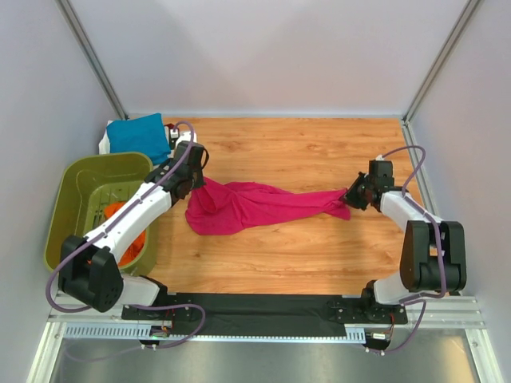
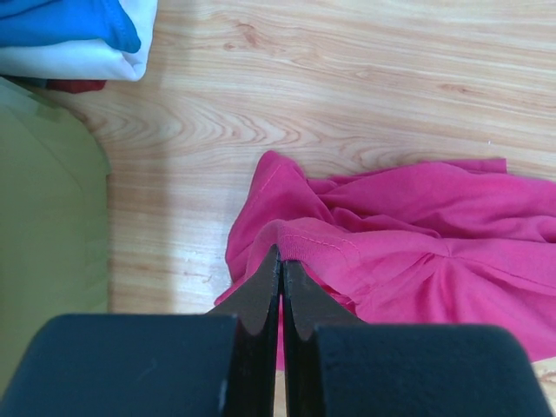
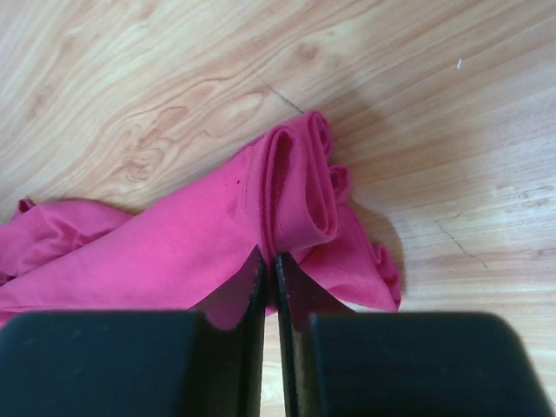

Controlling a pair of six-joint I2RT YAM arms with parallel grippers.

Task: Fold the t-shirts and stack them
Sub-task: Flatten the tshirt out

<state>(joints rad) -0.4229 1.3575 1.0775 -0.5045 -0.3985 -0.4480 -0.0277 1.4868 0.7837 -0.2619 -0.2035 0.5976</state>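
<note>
Now left hand [image 2: 282, 261] and right hand [image 3: 269, 261] grip the magenta t-shirt [image 1: 255, 206], green basket [image 1: 80, 179] beside the left.

Counting the shirts, the basket and the robot's parts

There are three t-shirts that can be counted one by one: one pink t-shirt [image 1: 255, 206], one blue t-shirt [image 1: 137, 136] and one white t-shirt [image 2: 87, 59]. There is also some orange cloth [image 1: 134, 244], all bunched up, so I cannot tell how many orange shirts it is. There is one green basket [image 1: 102, 160]. There is one wooden tabletop [image 1: 303, 144]. There are two robot arms, the left arm [image 1: 132, 212] and the right arm [image 1: 415, 215]. There are two end effectors, the left end effector [image 1: 198, 179] and the right end effector [image 1: 350, 194].
</note>
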